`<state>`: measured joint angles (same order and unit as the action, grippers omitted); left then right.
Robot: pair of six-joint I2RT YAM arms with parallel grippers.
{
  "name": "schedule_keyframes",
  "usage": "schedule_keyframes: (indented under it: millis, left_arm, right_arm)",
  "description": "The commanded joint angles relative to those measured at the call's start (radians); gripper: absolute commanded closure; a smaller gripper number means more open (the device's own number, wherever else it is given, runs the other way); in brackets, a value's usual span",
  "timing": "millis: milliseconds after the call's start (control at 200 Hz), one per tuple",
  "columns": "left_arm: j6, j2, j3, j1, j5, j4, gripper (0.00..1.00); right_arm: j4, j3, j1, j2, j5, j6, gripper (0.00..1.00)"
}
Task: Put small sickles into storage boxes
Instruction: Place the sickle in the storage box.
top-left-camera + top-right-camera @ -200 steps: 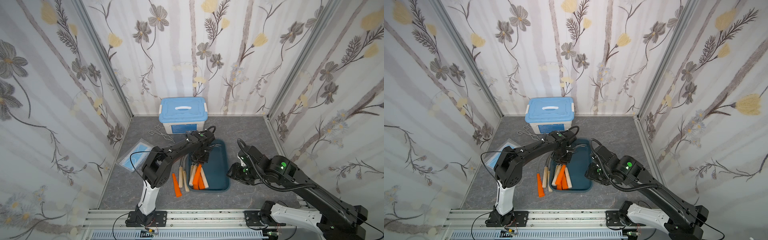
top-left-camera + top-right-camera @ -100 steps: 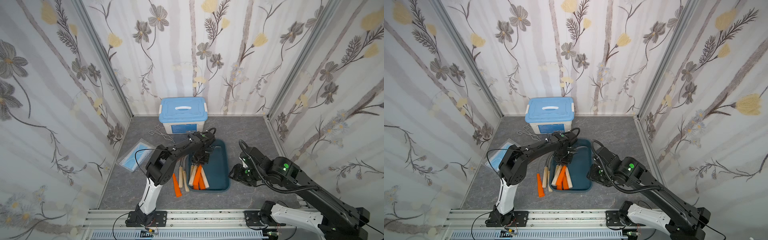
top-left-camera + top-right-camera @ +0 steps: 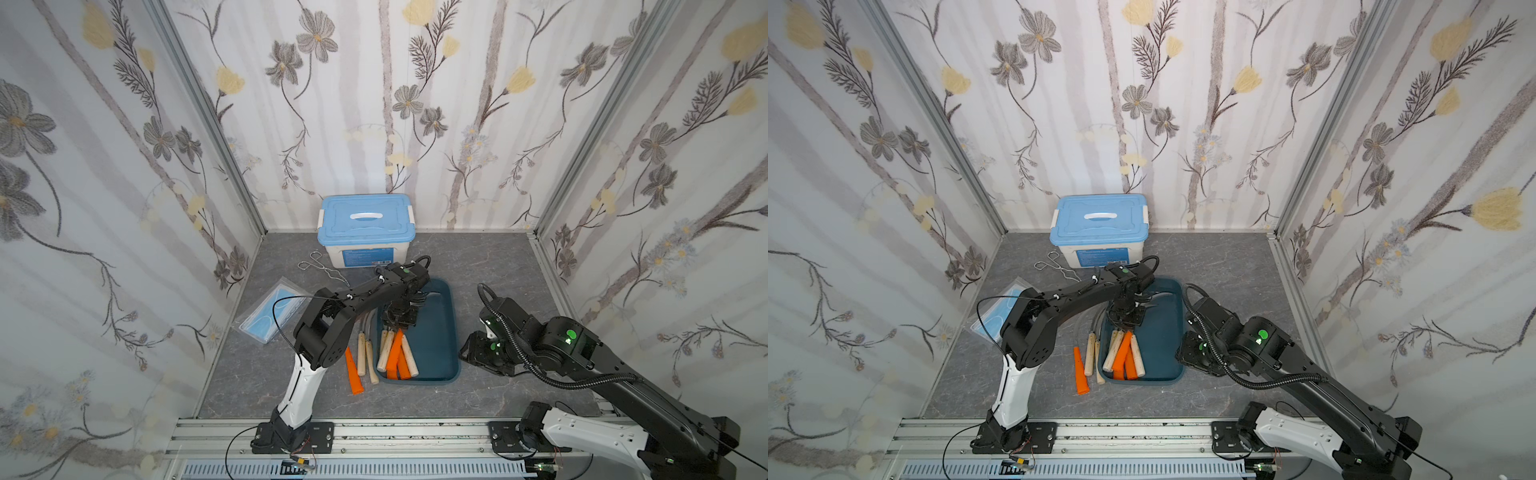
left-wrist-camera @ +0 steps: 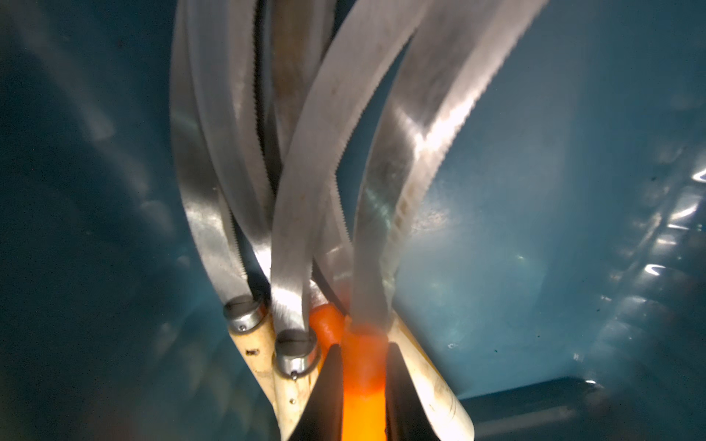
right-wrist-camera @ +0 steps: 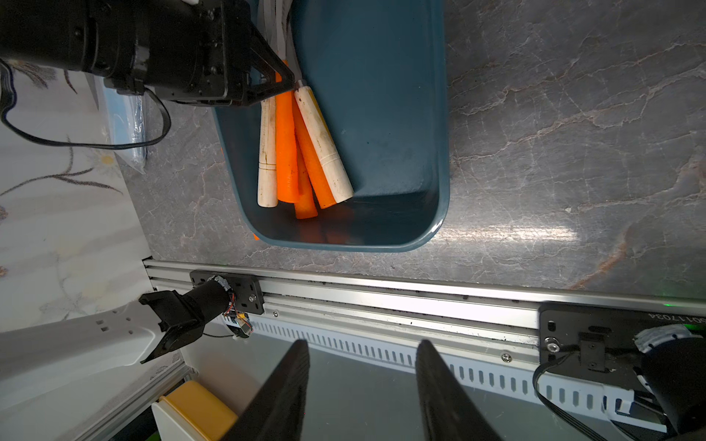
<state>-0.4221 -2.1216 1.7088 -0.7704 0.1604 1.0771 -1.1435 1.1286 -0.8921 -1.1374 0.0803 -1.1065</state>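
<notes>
The dark teal storage box (image 3: 440, 328) (image 3: 1165, 328) lies mid-table with several small sickles (image 3: 390, 353) (image 3: 1121, 351) along its left side, orange and pale wooden handles toward the front. My left gripper (image 3: 400, 322) (image 4: 365, 345) is down inside it, shut on an orange sickle handle (image 4: 363, 385) (image 5: 286, 145); grey blades (image 4: 305, 191) fan out ahead. Left of the box, on the table, lie an orange-handled sickle (image 3: 353, 372) and two wooden-handled ones (image 3: 365, 357). My right gripper (image 3: 478, 357) (image 5: 362, 343) hangs open and empty beside the box's right edge.
A white box with a blue lid (image 3: 365, 226) stands at the back wall, wire tongs (image 3: 322, 268) in front of it. A pack of blue masks (image 3: 272, 311) lies at the left. An aluminium rail (image 3: 415, 432) borders the front; papered walls close three sides.
My left arm's elbow has shifted a little while its gripper stays in the box on the orange handle. The right arm has drifted slightly rightward.
</notes>
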Motion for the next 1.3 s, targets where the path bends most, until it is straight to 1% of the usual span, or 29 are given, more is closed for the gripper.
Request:
schedule_keyframes:
  millis: [0, 35, 115, 270, 425, 630, 939, 1079, 1294]
  left_arm:
    - [0.015, -0.004, 0.009, 0.003, -0.009, 0.017, 0.9]
    - [0.014, -0.006, 0.009, 0.002, -0.011, 0.017, 0.87]
    - [0.014, -0.006, 0.009, 0.002, -0.014, 0.015, 0.86]
    - [0.015, -0.007, 0.015, 0.001, -0.018, 0.012, 0.81]
    - [0.021, -0.008, 0.033, 0.003, -0.022, 0.011, 0.81]
    - [0.026, -0.006, 0.037, 0.002, -0.02, 0.009, 0.76]
    - [0.015, 0.003, -0.018, 0.003, -0.018, 0.004, 0.75]
    - [0.019, 0.006, 0.012, 0.002, -0.021, 0.004, 0.74]
    - [0.031, 0.01, 0.088, 0.001, -0.04, 0.007, 0.69]
  right_arm:
    - [0.016, -0.006, -0.001, 0.005, -0.004, -0.016, 0.52]
    - [0.016, -0.006, -0.001, 0.007, -0.004, -0.016, 0.52]
    - [0.015, -0.007, -0.001, 0.007, -0.004, -0.016, 0.52]
    - [0.016, -0.013, -0.002, 0.007, -0.007, -0.016, 0.51]
    - [0.018, -0.015, -0.001, 0.007, -0.005, -0.016, 0.51]
    - [0.018, -0.018, -0.001, 0.011, -0.007, -0.023, 0.51]
    - [0.014, -0.026, -0.001, 0.023, -0.01, -0.031, 0.51]
    - [0.015, -0.03, -0.001, 0.026, -0.01, -0.032, 0.51]
    - [0.014, -0.03, -0.001, 0.032, -0.013, -0.033, 0.51]
